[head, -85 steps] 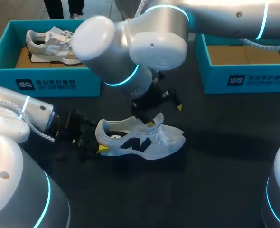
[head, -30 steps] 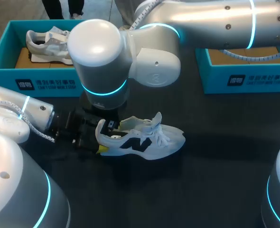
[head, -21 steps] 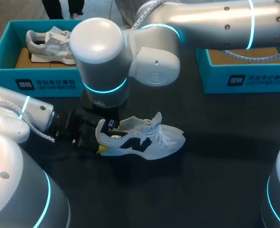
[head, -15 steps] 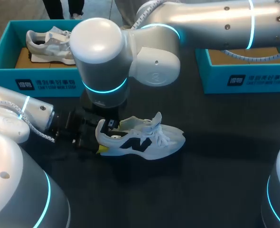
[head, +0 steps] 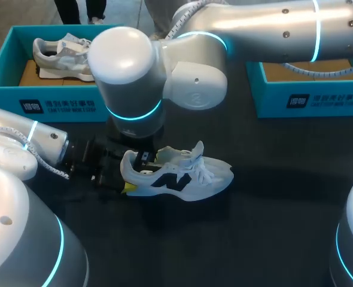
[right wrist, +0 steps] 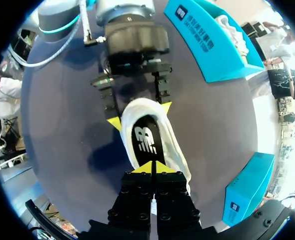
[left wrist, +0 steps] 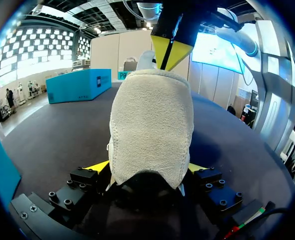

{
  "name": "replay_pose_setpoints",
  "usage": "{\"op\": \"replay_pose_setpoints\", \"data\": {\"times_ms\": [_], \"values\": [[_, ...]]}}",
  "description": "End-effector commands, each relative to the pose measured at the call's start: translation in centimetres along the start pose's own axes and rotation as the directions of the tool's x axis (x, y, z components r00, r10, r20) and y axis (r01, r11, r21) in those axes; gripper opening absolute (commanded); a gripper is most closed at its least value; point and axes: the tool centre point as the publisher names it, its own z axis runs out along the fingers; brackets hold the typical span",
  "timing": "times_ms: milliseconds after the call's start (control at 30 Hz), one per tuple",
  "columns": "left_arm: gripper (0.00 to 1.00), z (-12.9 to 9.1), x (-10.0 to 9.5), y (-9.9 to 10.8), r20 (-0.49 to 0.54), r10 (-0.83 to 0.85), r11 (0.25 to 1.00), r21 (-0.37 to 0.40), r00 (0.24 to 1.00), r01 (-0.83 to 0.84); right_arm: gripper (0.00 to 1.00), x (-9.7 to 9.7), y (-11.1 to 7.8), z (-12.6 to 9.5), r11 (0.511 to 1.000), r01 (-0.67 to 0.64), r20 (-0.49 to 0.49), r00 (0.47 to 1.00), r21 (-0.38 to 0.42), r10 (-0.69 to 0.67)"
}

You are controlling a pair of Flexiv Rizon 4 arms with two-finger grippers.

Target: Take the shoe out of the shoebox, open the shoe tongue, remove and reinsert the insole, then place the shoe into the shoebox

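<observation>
At the counter's near left, the left fingers (left wrist: 98,167) clamp the heel of the white sneaker (head: 179,176).
The sneaker stands on its sole on the dark counter (head: 272,197), outside both boxes, toe pointing right. Its heel sits between the two yellow tips, one touching each side. The right fingers (right wrist: 143,167) hang just above the shoe's opening, tips pressed together with nothing visible between them. The dark insole (right wrist: 146,137) shows inside. Farther back, the left teal shoebox (head: 57,98) holds a second sneaker (head: 60,54); the right teal shoebox (head: 308,95) is well apart.
</observation>
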Motion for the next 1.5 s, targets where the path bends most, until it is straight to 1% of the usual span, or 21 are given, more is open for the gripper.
{"op": "replay_pose_setpoints", "data": {"times_ms": [33,333,467,733,1000,1100,1300,1433,1467,1500], "values": [[0.00,0.1,-0.1,0.1,0.000,0.000,1.000,-0.003,1.000,0.000,0.00,-0.2,0.1,1.4,1.000,0.006,-0.010,1.000,-0.001,-0.007],[0.00,0.1,-0.1,0.1,0.000,0.000,1.000,-0.003,1.000,0.000,0.00,-0.6,0.4,3.8,0.998,0.067,-0.041,0.997,0.007,-0.067],[0.00,0.1,-0.1,0.1,0.000,0.000,1.000,-0.003,1.000,0.000,0.00,-0.4,0.0,4.6,0.996,0.091,-0.070,0.994,0.018,-0.089],[0.00,0.1,-0.1,0.1,0.000,0.000,1.000,-0.003,1.000,0.000,0.00,0.3,-1.3,5.2,0.996,0.077,-0.101,0.992,0.047,-0.072],[0.00,0.1,-0.1,0.1,0.000,0.000,1.000,-0.003,1.000,0.000,0.00,1.5,-2.4,5.5,0.997,0.049,-0.135,0.990,0.067,-0.040],[0.00,0.1,-0.1,0.1,0.000,0.000,1.000,-0.003,1.000,0.000,0.00,1.1,-2.6,5.7,0.997,0.027,-0.113,0.993,0.070,-0.019],[0.00,0.1,-0.1,0.1,0.000,0.000,1.000,-0.003,1.000,0.000,0.00,-0.1,-2.1,6.2,0.998,0.016,-0.066,0.998,0.067,-0.011],[0.00,0.1,-0.1,0.1,0.000,0.000,1.000,-0.003,1.000,0.000,0.00,-0.5,-1.7,6.7,0.998,0.019,-0.056,0.998,0.064,-0.015],[0.00,0.1,-0.1,0.1,0.000,0.000,1.000,-0.003,1.000,0.000,0.16,-0.5,-1.7,6.7,0.998,0.019,-0.055,0.998,0.064,-0.016],[0.00,0.1,-0.1,0.1,0.000,0.000,1.000,-0.003,1.000,0.000,0.24,-0.5,-1.5,6.7,0.998,0.021,-0.051,0.999,0.059,-0.018]]}}
